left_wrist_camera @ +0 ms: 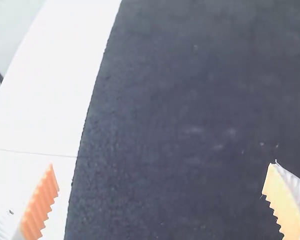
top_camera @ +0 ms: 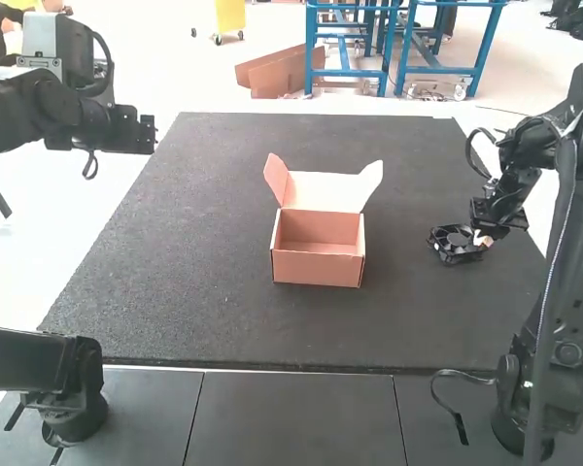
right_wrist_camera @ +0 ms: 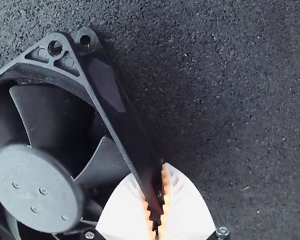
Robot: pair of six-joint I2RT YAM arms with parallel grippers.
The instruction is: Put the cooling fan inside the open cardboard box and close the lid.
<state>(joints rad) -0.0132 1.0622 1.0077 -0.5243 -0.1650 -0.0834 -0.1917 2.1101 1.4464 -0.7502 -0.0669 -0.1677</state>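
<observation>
A black square cooling fan [top_camera: 456,243] rests on the dark mat to the right of the box. My right gripper [top_camera: 481,233] is shut on the fan's frame; in the right wrist view the white ribbed fingers [right_wrist_camera: 185,210] pinch the frame's side wall [right_wrist_camera: 125,130], with the hub and blades [right_wrist_camera: 35,185] beside them. The open cardboard box [top_camera: 318,248] stands at the mat's middle, its lid and side flaps upright at the back. My left gripper [left_wrist_camera: 160,205] hangs open over the mat's far left edge, orange pads [left_wrist_camera: 40,202] wide apart, nothing between them.
The dark mat [top_camera: 194,272] covers most of the table, with bare white table [left_wrist_camera: 50,90] along its left side. The right arm's base [top_camera: 549,388] stands at the front right; the left arm [top_camera: 39,107] stretches in from the far left.
</observation>
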